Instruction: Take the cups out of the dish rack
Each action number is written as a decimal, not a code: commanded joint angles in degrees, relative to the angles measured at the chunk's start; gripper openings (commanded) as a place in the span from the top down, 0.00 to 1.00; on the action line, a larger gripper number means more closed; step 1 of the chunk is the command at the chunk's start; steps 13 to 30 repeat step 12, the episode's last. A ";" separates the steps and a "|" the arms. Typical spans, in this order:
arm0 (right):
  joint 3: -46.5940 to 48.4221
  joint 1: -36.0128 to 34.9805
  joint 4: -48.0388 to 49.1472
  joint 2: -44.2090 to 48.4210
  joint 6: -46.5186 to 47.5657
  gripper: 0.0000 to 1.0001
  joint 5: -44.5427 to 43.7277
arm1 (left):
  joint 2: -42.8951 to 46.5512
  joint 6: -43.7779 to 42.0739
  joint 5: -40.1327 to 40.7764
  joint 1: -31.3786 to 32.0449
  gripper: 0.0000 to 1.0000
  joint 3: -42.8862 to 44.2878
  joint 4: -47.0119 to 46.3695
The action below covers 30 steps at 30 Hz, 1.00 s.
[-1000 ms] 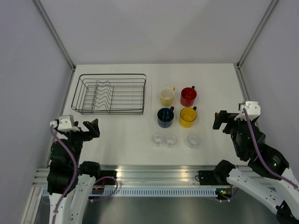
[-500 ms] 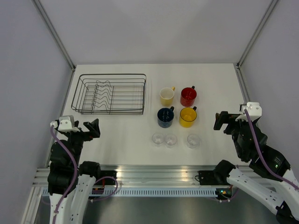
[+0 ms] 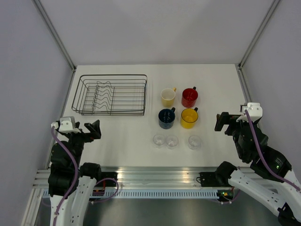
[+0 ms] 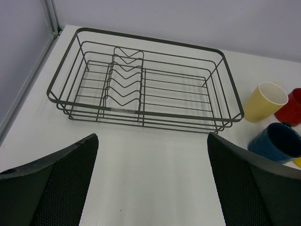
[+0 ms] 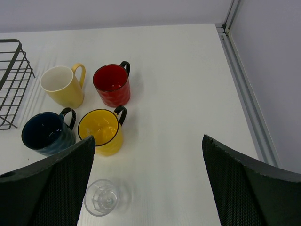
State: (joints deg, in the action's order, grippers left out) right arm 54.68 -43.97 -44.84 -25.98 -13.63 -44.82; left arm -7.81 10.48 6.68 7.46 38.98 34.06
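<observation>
Cups stand on the table (image 3: 211, 80) beside the dish rack (image 3: 111, 113); both claws gape open.
In the top view the rack lies at upper left. Just right of it, four mugs form a square at centre: cream mug (image 3: 168, 97), red mug (image 3: 189, 97), dark blue mug (image 3: 166, 118), yellow mug (image 3: 189, 118). Three clear tumblers (image 3: 172, 141) sit in a row below them. The left gripper (image 4: 151, 141) hangs at lower left, fingers spread, facing the rack. The right gripper (image 5: 148, 141), likewise spread, is at the right edge.
</observation>
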 commanded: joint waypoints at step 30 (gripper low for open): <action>1.14 0.19 0.10 -1.09 1.15 0.02 0.52 | -0.10 -1.87 -1.14 -0.26 0.00 -0.31 -2.77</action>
